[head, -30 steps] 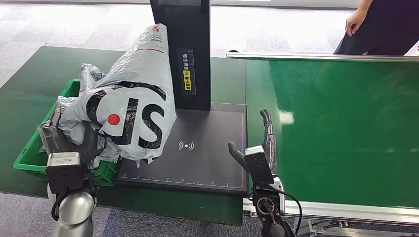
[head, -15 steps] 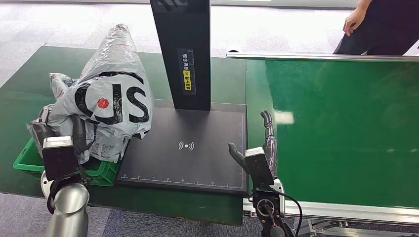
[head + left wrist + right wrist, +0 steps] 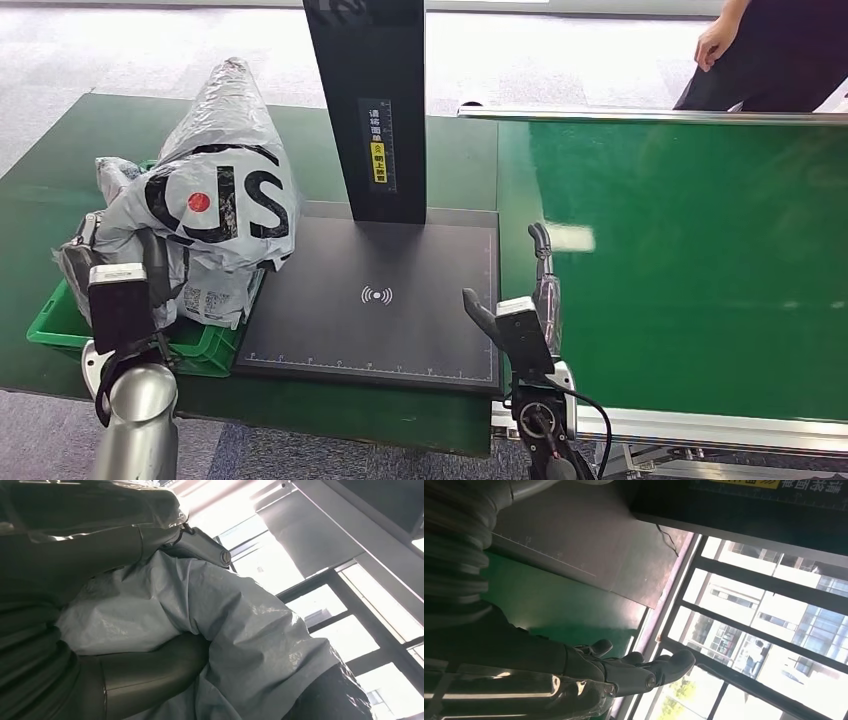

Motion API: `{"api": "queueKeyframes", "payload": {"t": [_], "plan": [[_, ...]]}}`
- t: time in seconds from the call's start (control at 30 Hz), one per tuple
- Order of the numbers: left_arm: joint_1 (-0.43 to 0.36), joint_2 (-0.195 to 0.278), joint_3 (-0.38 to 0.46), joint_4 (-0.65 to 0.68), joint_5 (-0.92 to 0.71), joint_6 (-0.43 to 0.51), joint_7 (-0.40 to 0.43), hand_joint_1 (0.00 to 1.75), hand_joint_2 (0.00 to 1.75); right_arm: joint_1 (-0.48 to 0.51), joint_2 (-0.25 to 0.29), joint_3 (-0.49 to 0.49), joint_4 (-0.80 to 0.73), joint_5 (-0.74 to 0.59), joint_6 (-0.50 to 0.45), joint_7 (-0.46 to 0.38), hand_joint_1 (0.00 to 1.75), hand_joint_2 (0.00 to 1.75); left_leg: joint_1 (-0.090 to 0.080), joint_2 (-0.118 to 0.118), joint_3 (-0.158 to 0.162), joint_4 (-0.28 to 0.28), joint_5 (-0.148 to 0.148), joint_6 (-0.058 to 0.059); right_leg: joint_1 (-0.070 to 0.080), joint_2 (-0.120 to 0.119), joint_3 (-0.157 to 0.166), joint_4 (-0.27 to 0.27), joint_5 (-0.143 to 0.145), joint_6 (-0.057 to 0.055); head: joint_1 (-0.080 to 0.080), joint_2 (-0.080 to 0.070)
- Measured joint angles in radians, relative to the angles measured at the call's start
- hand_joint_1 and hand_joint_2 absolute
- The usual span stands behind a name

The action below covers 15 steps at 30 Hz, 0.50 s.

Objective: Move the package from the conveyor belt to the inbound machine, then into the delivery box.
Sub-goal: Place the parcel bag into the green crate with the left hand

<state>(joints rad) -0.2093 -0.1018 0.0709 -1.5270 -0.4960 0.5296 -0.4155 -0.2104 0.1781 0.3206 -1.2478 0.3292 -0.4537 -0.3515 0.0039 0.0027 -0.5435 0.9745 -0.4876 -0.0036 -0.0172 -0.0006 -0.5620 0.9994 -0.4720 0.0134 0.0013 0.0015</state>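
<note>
— Grey plastic package point(image 3: 215, 190), where is it?
— In the left hand point(image 3: 120, 270), fingers clamped on it, above the green delivery box point(image 3: 60, 320) at the table's left end.
— What stands near?
— The inbound machine's dark platform point(image 3: 400, 300) just beside the box, its black post point(image 3: 370, 100) rising behind. A person point(image 3: 760, 50) stands past the conveyor belt point(image 3: 700, 260).
— And the right hand point(image 3: 535, 290)?
— Fingers apart, holding nothing, at the platform's right edge beside the belt.

Empty robot hand point(image 3: 624, 672) beside scanner plate point(image 3: 589, 540)
</note>
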Motion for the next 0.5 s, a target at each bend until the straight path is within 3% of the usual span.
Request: {"api": "queueKeyframes", "payload": {"t": [0.5], "plan": [[-0.061,0.01,0.082,0.079,-0.012,0.005,0.003,1.47,1.75,-0.008,0.0,0.015,-0.002,-0.012,0.014,0.014,0.0,1.75,0.0,0.0,0.0,0.0,0.0,0.0,0.0,0.0,0.0,0.0,0.0,0.0,0.0,0.0]]}}
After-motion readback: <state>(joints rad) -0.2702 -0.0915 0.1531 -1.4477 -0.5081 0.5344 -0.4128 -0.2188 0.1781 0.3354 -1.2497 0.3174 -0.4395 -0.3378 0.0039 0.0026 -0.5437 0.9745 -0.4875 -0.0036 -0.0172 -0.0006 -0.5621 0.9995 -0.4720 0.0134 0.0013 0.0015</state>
